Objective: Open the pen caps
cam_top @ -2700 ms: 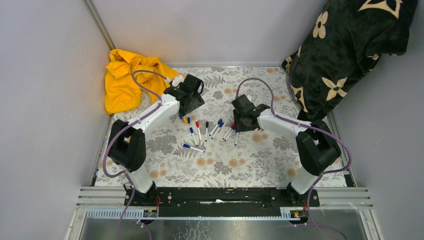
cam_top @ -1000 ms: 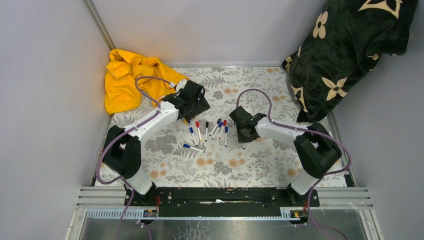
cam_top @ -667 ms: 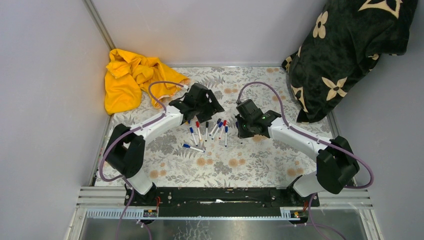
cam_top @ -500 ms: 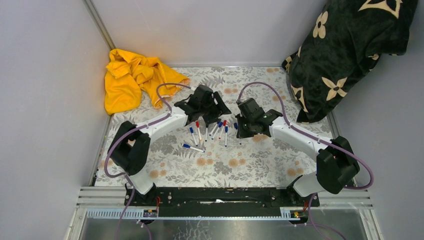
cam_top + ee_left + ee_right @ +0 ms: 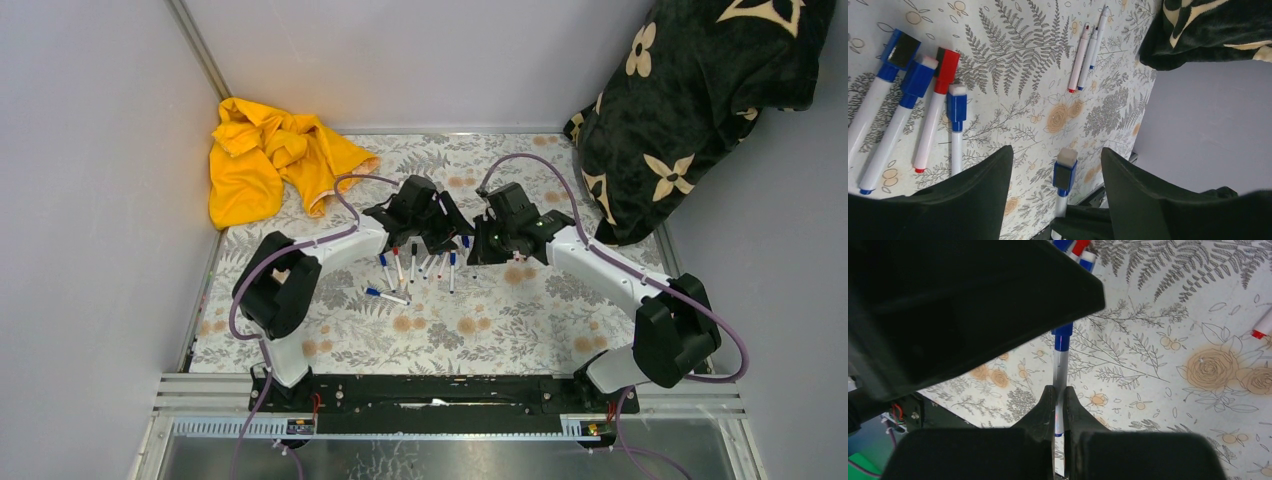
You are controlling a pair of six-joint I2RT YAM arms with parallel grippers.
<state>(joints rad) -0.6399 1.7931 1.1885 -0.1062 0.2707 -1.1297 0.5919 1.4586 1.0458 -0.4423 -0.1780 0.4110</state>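
The cap (image 5: 1065, 175) I want is the blue one with the white end. It sits on the pen (image 5: 1059, 372) that my right gripper (image 5: 1058, 407) holds above the middle of the table (image 5: 500, 320). That gripper's fingers are pressed together on the white barrel near its lower end. This leaves the capped end sticking out free toward the other arm, which is the point of gripping so low.

My left gripper (image 5: 1057, 155) has its fingers spread on either side of that cap, which sits in the gap between them. I see no contact yet on either side. I judge it needs to close squarely on the blue part alone, so that a straight pull separates cap from barrel.

The loose pens (image 5: 415, 265) lie in a rough row on the table beneath the two grippers, most with caps on. Three more (image 5: 1088, 50) lie together a little apart from that row. A yellow cloth (image 5: 265, 165) is bunched at the far left and a dark blanket (image 5: 700, 100) at the far right, both well away from the work.
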